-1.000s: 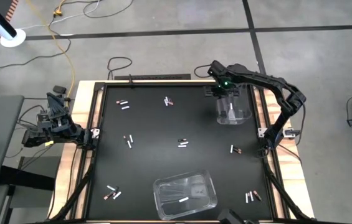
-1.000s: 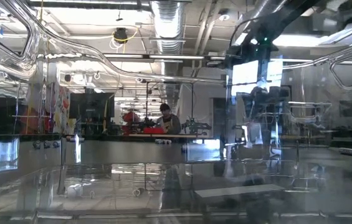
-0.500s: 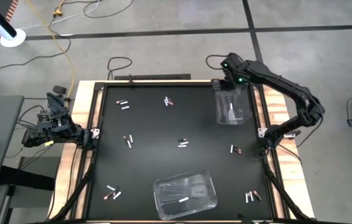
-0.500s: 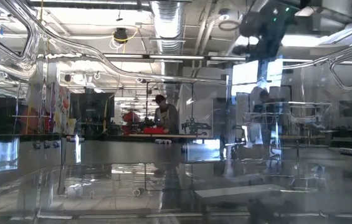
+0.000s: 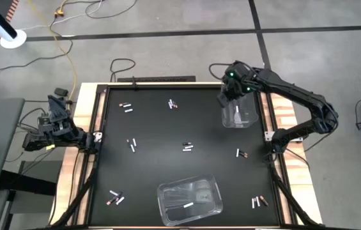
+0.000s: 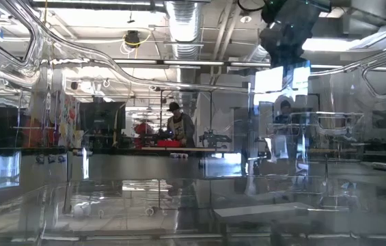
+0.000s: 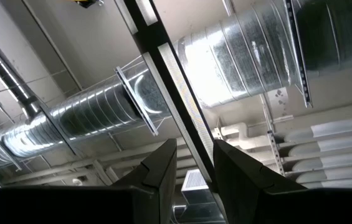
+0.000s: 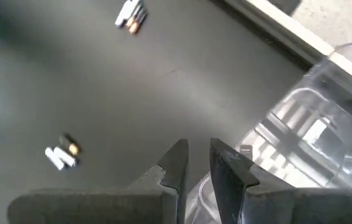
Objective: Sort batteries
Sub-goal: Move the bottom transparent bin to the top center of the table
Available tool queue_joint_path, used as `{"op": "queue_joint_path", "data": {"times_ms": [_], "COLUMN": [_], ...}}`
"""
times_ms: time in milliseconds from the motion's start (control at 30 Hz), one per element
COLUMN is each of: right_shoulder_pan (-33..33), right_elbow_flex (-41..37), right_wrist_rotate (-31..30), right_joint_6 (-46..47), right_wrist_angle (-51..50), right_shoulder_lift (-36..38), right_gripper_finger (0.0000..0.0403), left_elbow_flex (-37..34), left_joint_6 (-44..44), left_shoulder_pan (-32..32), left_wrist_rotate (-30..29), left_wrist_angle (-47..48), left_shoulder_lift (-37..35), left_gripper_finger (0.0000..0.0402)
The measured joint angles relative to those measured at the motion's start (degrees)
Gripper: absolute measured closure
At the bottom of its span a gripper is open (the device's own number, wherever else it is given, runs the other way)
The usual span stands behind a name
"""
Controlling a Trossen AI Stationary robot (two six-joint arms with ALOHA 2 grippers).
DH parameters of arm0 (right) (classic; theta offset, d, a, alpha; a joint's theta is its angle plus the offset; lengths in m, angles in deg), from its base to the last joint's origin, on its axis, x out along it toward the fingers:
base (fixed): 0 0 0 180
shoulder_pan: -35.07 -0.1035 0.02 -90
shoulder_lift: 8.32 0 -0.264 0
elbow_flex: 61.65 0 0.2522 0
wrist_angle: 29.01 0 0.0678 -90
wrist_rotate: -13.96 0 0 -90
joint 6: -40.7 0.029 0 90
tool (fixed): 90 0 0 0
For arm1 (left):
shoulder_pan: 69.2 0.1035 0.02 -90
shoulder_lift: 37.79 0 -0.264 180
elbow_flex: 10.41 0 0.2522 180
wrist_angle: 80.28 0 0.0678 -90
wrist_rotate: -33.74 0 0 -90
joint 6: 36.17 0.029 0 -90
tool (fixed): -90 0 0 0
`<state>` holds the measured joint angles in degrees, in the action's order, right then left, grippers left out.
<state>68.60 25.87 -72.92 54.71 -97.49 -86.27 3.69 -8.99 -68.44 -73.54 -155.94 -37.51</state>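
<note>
at the near edge of the black table mat (image 5: 161,166) sits a clear plastic rectangular bin (image 5: 190,200) with a flat white strip (image 5: 187,205) lying inside. small groups of white and copper-dark batteries lie scattered over the mat: near left (image 5: 115,197), near right (image 5: 259,202), centre (image 5: 188,147), left of centre (image 5: 131,144), and far (image 5: 172,103). at the far right a second clear bin (image 5: 239,110) holds no battery. the right gripper (image 8: 195,163) hangs above that bin's far rim, fingers narrowly apart, holding nothing. the left gripper (image 7: 194,163) waits off the table's left edge, pointed at the ceiling ducts (image 7: 250,56), fingers a narrow gap apart, empty.
</note>
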Motion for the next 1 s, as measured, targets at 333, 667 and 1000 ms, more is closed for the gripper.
{"op": "queue_joint_path", "data": {"times_ms": [333,667,1000], "right_shoulder_pan": [-6.7,-13.4,-18.9], "right_elbow_flex": [0.0,0.0,0.0], "right_wrist_rotate": [0.0,0.0,0.0], "right_joint_6": [-8.2,-12.9,-15.6], "right_wrist_angle": [-1.0,6.4,12.1], "right_shoulder_lift": [0.0,0.0,0.0], "right_gripper_finger": [0.0319,0.0319,0.0319], "left_elbow_flex": [0.0,0.0,0.0], "left_joint_6": [0.0,0.0,0.0], "left_shoulder_pan": [0.0,0.0,0.0], "left_wrist_rotate": [0.0,0.0,0.0], "left_wrist_angle": [0.0,0.0,0.0], "left_shoulder_lift": [0.0,0.0,0.0], "left_gripper_finger": [0.0300,0.0300,0.0300]}}
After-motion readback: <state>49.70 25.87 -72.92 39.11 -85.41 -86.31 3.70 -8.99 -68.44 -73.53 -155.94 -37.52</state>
